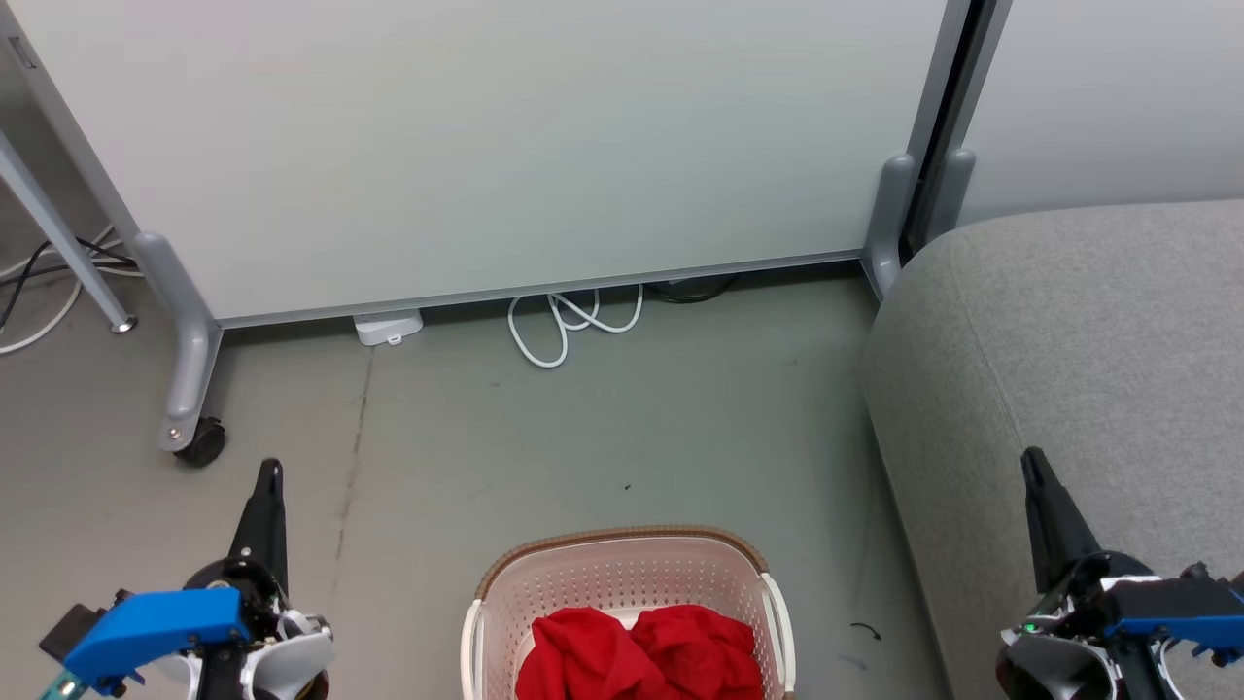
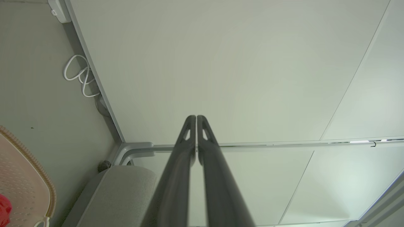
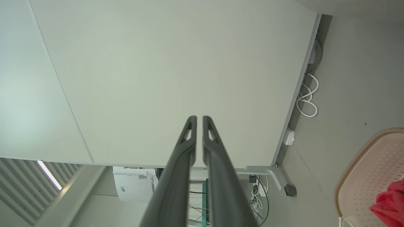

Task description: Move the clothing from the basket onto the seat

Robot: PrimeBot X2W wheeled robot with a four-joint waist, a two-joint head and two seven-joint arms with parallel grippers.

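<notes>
In the head view, the left gripper [image 1: 269, 472] is being held with its fingers pressed together, and the right gripper [image 1: 1032, 459] is being held likewise. The basket [image 1: 622, 536] is being seen on the floor between them, apart from both, with the clothing [image 1: 641, 649] bunched inside it. The seat [image 1: 1069, 340] is being seen behind the right gripper.

In the left wrist view, the left gripper [image 2: 196, 117] is being kept closed on nothing. The basket [image 2: 19, 176] and the clothing [image 2: 3, 205] are being shown far to its left, and the seat [image 2: 126, 189] just left of its fingers.

In the right wrist view, the right gripper [image 3: 199, 118] is being kept closed and empty. The basket [image 3: 363, 167] and the clothing [image 3: 389, 205] are being shown well to its right.
</notes>
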